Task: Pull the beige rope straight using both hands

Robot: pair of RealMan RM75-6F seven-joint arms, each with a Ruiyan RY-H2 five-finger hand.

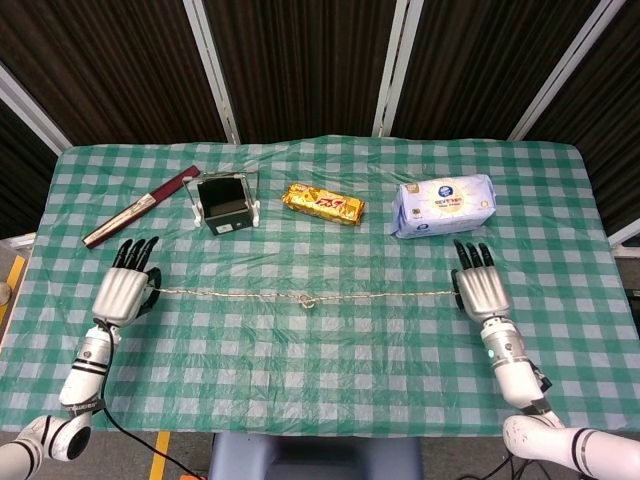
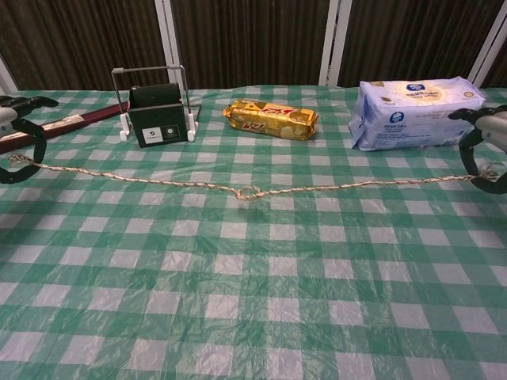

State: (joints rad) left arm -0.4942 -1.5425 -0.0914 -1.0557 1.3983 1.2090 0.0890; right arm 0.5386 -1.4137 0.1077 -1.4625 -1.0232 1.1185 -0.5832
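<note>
The beige rope (image 1: 230, 294) (image 2: 142, 180) runs almost straight across the green checked table, with a small loop near its middle. My left hand (image 1: 122, 292) (image 2: 16, 138) grips the rope's left end at the table's left side. At the right side my right hand (image 1: 481, 291) (image 2: 489, 146) grips the other end. Both hands lie palm down with fingers pointing away from me. In the chest view each hand shows only at the frame edge.
Behind the rope stand a black box with a wire frame (image 1: 225, 203) (image 2: 156, 115), a gold biscuit pack (image 1: 323, 204) (image 2: 271, 119) and a blue-white tissue pack (image 1: 442, 205) (image 2: 413, 113). A dark red stick (image 1: 140, 207) lies at the back left.
</note>
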